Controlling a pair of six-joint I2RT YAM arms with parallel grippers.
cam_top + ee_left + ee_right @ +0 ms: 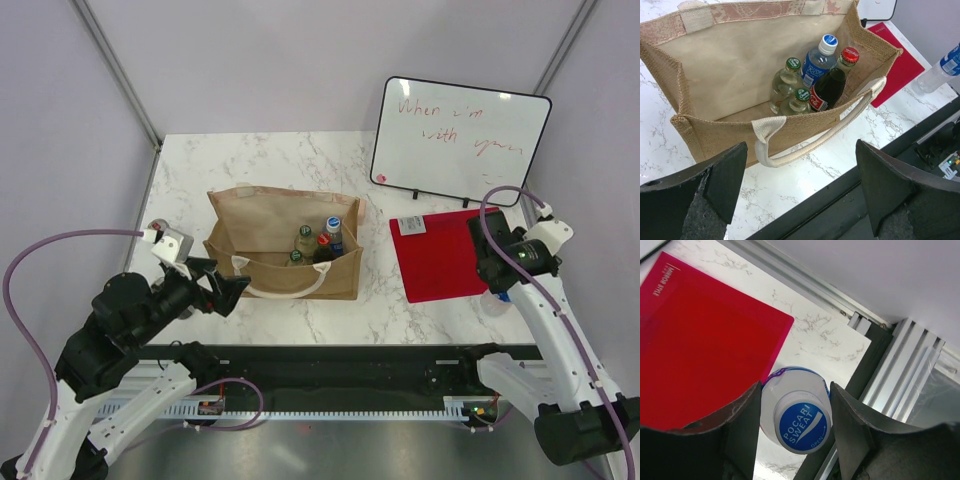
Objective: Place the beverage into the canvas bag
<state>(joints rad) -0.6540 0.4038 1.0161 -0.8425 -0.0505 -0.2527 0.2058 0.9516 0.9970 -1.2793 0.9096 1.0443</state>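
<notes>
The tan canvas bag (300, 282) stands open at the table's middle, its white handle (810, 145) hanging over the near wall (715, 135). Inside stand several bottles: a blue-capped water bottle (816, 65), a red-capped cola bottle (830, 87) and two green-capped ones (782, 82). A Pocari Sweat bottle (800, 412) stands at the right table edge, also visible in the top view (497, 301) and the left wrist view (940, 75). My right gripper (796, 425) is closed around its shoulder from above. My left gripper (800, 200) is open and empty, just in front of the bag's near left corner (225, 287).
A red folder (440, 258) lies right of the bag, beside the gripped bottle (700, 345). A whiteboard (460, 140) leans at the back right. The black front rail (850, 200) runs below the left gripper. An aluminium frame (900, 370) is close to the bottle.
</notes>
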